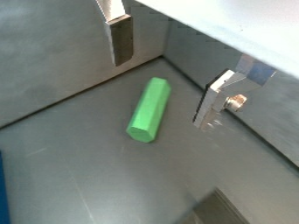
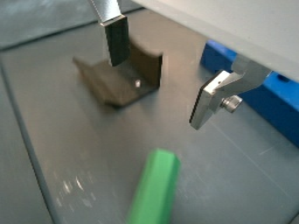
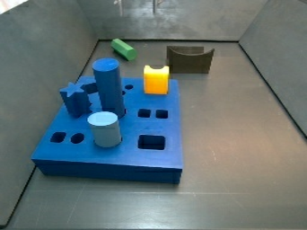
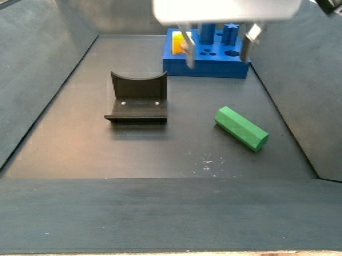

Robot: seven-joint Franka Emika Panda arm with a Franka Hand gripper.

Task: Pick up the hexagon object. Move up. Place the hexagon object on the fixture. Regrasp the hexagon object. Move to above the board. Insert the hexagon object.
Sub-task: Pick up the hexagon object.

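You are looking at the gripper [image 1: 167, 66] hanging above the grey floor [image 1: 70, 157] with its jaws spread wide and nothing between them; in both wrist views the two silver fingers [image 2: 216, 98] are standing well apart. The hexagon object [image 1: 149, 109] is lying flat on its side on the floor below the gap between the fingers, touching neither. In a side view it [image 3: 124, 47] is resting near the far wall [image 3: 168, 18], beyond the board's [image 3: 114, 148] far edge and apart from it. The fixture [image 3: 189, 60] is sitting empty near that same wall, its notch facing up, well apart from the hexagon object; in a wrist view it [image 2: 121, 77] is showing behind one finger. On the board you are seeing a tall blue cylinder [image 3: 107, 84], a shorter grey-blue cylinder [image 3: 104, 130], a blue star-shaped peg [image 3: 78, 98] and a yellow-orange block [image 3: 156, 80] standing upright, with several holes open. Nothing is lying between the hexagon object and the fixture
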